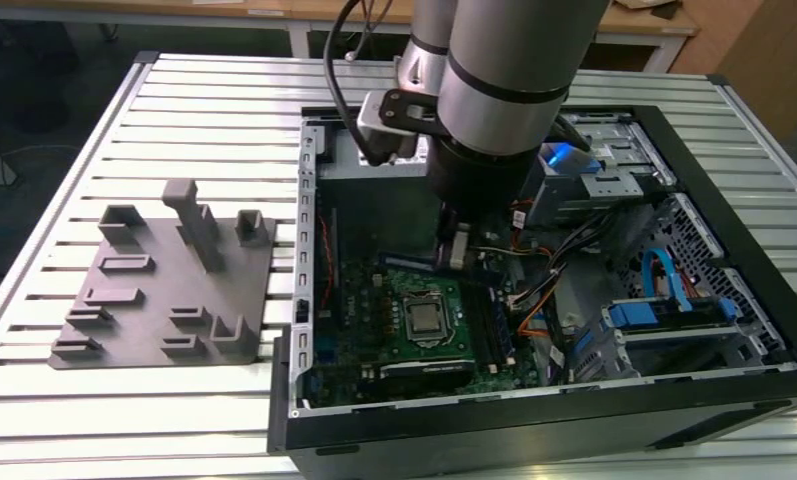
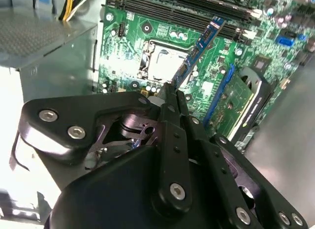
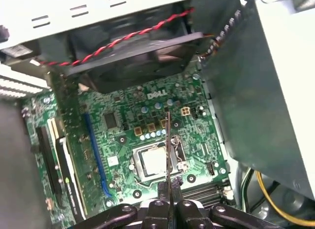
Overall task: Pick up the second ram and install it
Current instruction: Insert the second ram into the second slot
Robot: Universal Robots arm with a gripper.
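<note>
Install step — second ram (image 2: 199, 48) in the grip
Pincer (image 2: 172, 93) clamped on it, stick poised above the motherboard (image 3: 197, 140) by the processor socket (image 3: 150, 162) — seating likely needs square alignment with a slot (image 2: 187, 10).

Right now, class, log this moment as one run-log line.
hand: shut on second ram | position: held above motherboard inside case | status: ram not seated in a slot

You have a pale, ribbed metal surface (image 1: 171, 110) under everything. Behind it stands a light wooden desk (image 1: 238, 12) with white legs, and dark floor (image 1: 25, 70) lies at the exterior view's left.
</note>
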